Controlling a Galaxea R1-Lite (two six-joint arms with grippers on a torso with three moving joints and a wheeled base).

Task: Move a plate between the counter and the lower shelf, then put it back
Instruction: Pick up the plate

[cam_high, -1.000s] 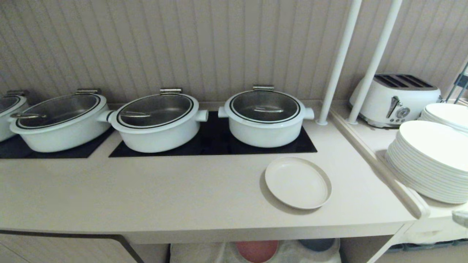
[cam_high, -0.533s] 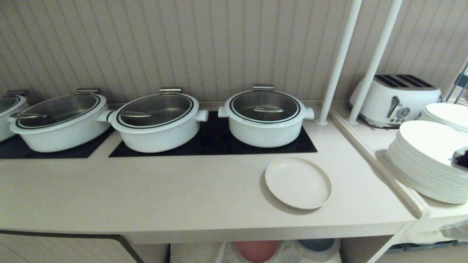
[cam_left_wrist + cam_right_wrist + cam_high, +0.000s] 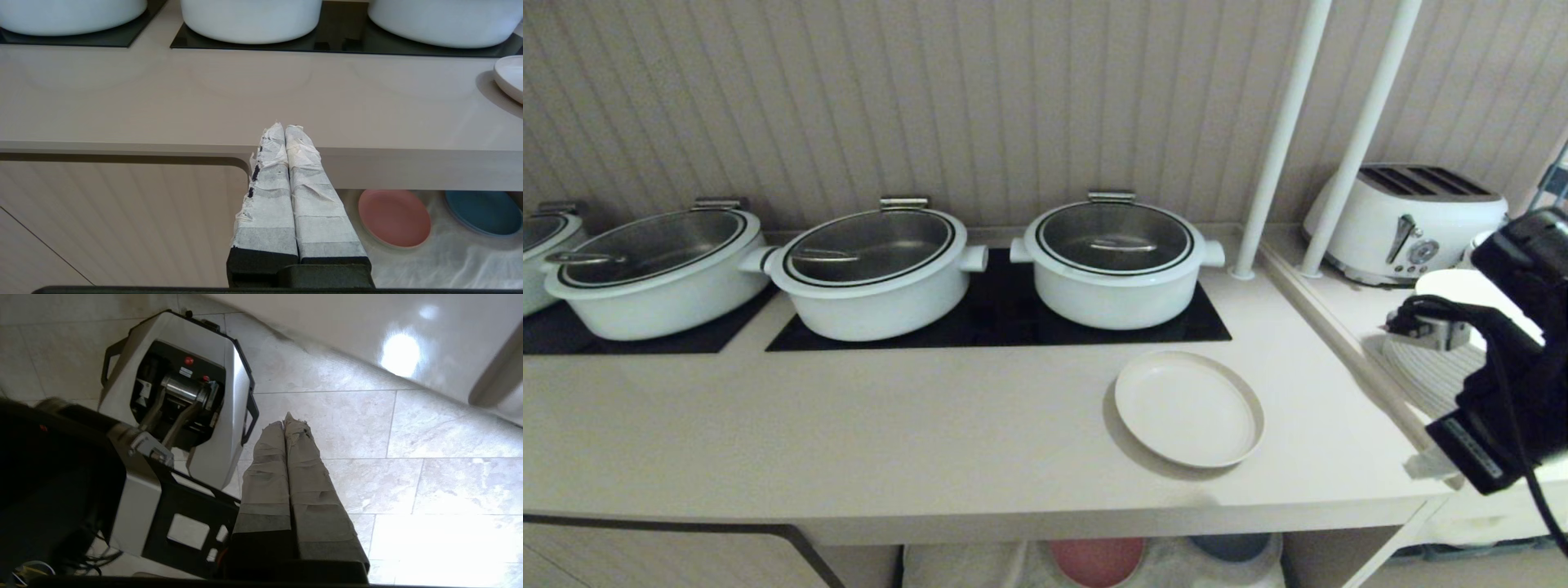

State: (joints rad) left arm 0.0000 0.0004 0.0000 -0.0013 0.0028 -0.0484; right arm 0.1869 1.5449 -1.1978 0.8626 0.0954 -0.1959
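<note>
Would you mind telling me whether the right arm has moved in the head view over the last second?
Yes. The right arm has come in from the right edge and now hides much of the stacked plates beside the toaster.

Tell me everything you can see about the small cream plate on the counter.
The plate is small, round and cream, with a matte finish and a low upright rim around a flat, empty well. It lies flat and right side up on the beige counter, in front of the rightmost white pot and near the counter's front edge, casting a soft shadow to its left. Nothing touches it but the counter. Only its edge shows in the left wrist view.
</note>
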